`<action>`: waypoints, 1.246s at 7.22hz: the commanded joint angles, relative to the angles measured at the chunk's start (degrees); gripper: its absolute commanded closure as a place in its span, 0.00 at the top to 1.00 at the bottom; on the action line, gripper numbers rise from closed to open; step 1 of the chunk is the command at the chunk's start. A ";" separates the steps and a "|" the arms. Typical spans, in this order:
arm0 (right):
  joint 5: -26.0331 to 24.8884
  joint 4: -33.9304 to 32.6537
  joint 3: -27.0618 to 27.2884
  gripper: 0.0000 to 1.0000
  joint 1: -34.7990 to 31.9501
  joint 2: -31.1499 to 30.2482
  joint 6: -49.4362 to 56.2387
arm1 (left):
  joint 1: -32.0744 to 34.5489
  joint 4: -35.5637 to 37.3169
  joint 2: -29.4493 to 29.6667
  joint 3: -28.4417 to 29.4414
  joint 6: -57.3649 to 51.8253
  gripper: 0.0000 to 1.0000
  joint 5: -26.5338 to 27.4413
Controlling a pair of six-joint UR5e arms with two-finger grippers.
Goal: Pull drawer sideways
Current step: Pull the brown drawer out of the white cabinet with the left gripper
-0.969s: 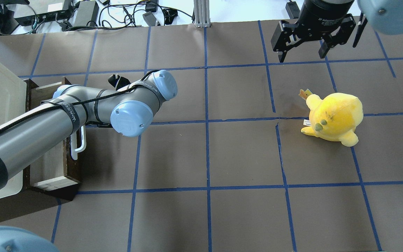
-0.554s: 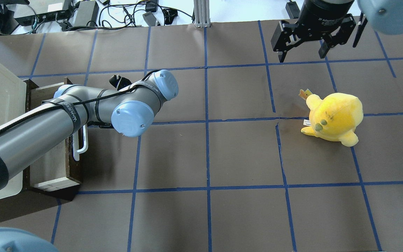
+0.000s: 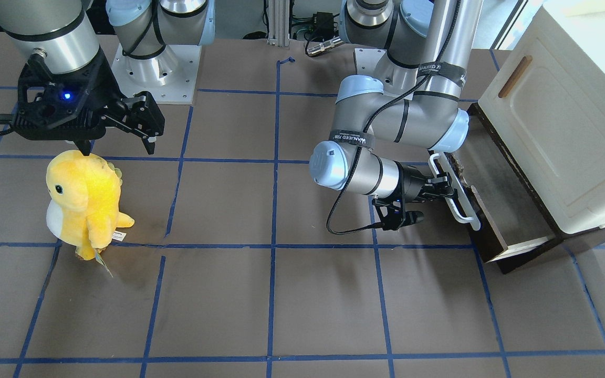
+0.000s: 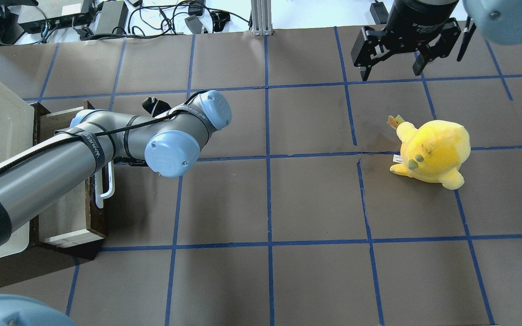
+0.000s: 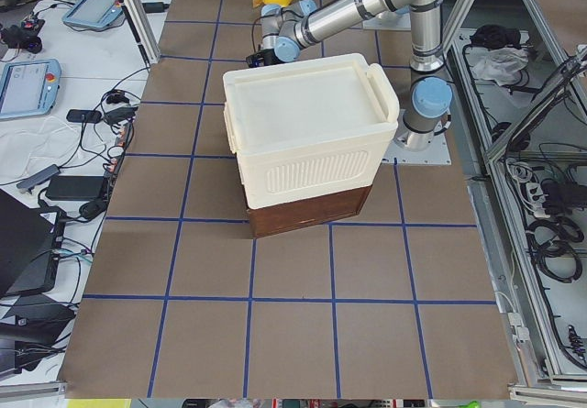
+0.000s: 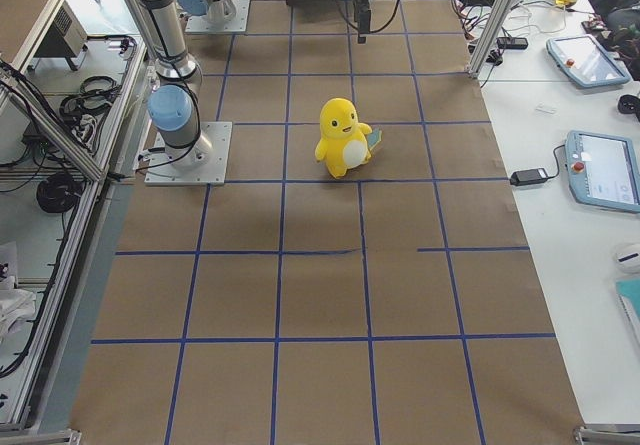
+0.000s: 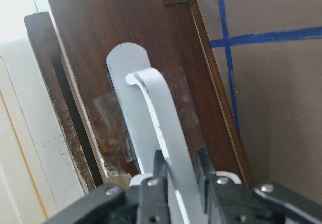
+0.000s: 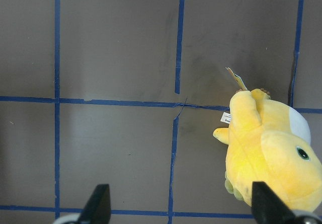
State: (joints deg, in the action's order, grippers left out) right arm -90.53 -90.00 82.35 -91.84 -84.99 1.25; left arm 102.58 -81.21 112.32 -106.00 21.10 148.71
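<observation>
With the left gripper (image 7: 181,161) clamped narrow on the handle (image 7: 151,98), I hold the drawer (image 4: 68,210) still, level, no twisting

light: bright, even | shadows: soft, faint | glare: cabinet (image 3: 560,115) top blown out at 1 o'clock | blur: handle (image 7: 166,128) near lens, perhaps slightly soft

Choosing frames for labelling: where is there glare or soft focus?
Left wrist view: top-left corner blown out to white, white handle sharp. Front-facing view: top of the cream cabinet overexposed. Right wrist view: yellow plush toy sharp, evenly lit.
</observation>
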 commanded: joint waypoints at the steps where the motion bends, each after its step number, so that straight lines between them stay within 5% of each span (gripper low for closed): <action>1: 0.00 0.00 0.00 1.00 0.00 0.00 -0.02 | 0.07 0.17 0.00 0.17 -0.09 0.38 0.09; 5: 0.00 0.00 0.00 1.00 0.00 0.00 -0.02 | 1.57 0.00 -0.09 2.19 -0.18 0.52 -0.96; 9: 0.00 0.00 0.00 1.00 0.00 0.00 -0.02 | 5.60 -0.26 -5.87 11.67 -8.67 0.62 -22.73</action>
State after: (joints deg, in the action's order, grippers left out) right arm -90.53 -90.00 82.35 -91.84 -84.99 1.27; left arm 106.83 -81.35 109.07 -97.06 16.55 131.42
